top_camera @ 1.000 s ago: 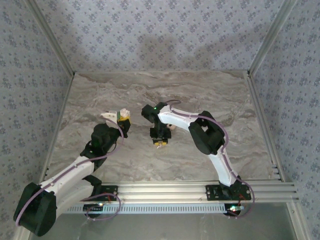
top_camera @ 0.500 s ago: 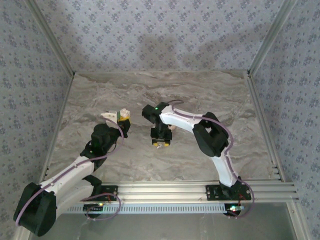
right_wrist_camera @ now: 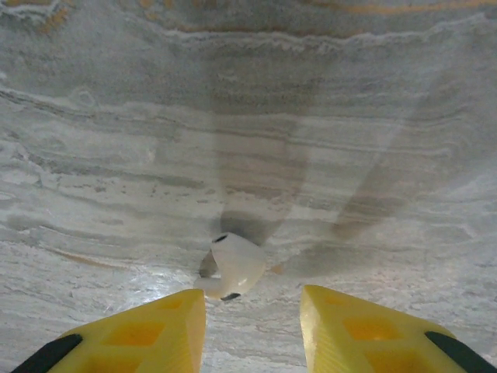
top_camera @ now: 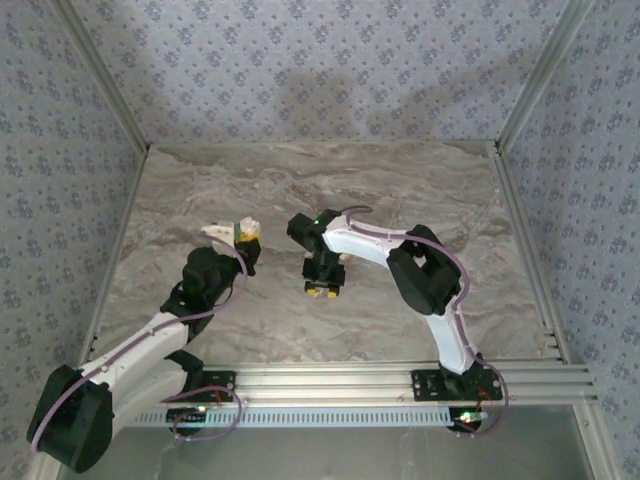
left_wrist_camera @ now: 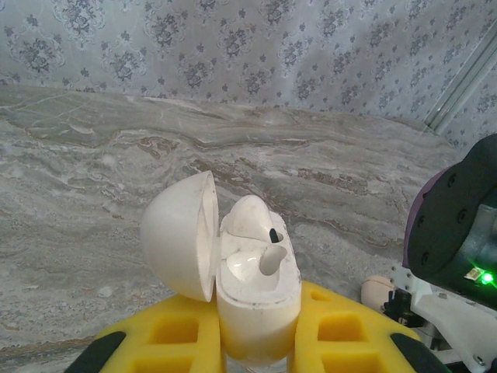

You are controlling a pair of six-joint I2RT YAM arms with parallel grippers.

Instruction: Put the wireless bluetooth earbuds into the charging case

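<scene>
**A:** Right gripper [right_wrist_camera: 250, 301]?

**B:** Its jaws are part-open and empty, pointing down at the table [right_wrist_camera: 349, 116]. A loose earbud [right_wrist_camera: 235, 266] lies just ahead of the gap, nearer one finger.

**A:** Anything changed?

**B:** The elbow swung outward a little, but the gripper kept to the same spot. I'd say it is lining up a pick.

**A:** Left gripper [left_wrist_camera: 260, 330]?

**B:** It hasn't moved. It is clamped on the case [left_wrist_camera: 256, 291], which has its lid open and one seated earbud [left_wrist_camera: 268, 256].

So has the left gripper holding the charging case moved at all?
No. The left gripper, shut on the open charging case, sits exactly where it was above the table, left of centre.
</scene>
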